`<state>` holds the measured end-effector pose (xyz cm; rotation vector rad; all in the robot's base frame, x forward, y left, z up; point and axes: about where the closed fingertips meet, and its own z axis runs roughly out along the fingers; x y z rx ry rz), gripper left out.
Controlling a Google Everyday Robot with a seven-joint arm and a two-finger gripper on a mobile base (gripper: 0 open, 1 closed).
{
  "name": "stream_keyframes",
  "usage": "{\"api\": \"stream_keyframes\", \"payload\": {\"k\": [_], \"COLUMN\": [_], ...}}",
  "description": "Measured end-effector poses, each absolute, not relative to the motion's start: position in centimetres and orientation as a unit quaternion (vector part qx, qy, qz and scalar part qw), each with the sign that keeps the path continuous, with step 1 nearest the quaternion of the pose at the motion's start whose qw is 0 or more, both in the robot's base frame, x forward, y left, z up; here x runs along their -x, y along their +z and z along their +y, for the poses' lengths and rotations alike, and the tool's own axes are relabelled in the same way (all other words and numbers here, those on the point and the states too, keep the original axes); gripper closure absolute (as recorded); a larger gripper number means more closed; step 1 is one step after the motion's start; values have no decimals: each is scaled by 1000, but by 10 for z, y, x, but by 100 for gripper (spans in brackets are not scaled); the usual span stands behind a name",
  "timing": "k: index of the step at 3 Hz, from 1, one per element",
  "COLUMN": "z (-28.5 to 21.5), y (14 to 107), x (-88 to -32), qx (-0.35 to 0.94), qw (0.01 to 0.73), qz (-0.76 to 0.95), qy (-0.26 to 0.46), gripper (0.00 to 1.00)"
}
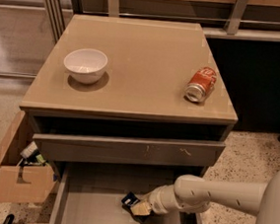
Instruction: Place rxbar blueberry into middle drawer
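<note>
The middle drawer (95, 214) is pulled out below the cabinet, a wide grey tray with a flat floor. My white arm reaches in from the right, and my gripper (138, 207) is low inside the drawer, just above its floor near the middle. The rxbar blueberry (130, 200), a small dark wrapper with white print, is at the gripper's tip, partly covered by it. I cannot tell whether it rests on the floor or is still held.
A white bowl (85, 65) and a red-orange soda can (200, 84) on its side sit on the cabinet top. The drawer above (126, 148) has a scuffed front and is slightly open. An open cardboard box (20, 177) stands on the floor at the left.
</note>
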<state>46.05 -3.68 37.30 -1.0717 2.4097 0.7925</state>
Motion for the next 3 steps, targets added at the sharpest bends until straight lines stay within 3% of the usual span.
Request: {"api": "stream_keyframes", "payload": {"k": [1,2,3], "z": [-37,-37,-37], "y": [373,373,373], "x": [-461,-461,-461], "qx": [382,382,382], "qw": [193,193,193], "qz": [859,859,859], "qy": [282,282,282], "gripper": [34,5,0]}}
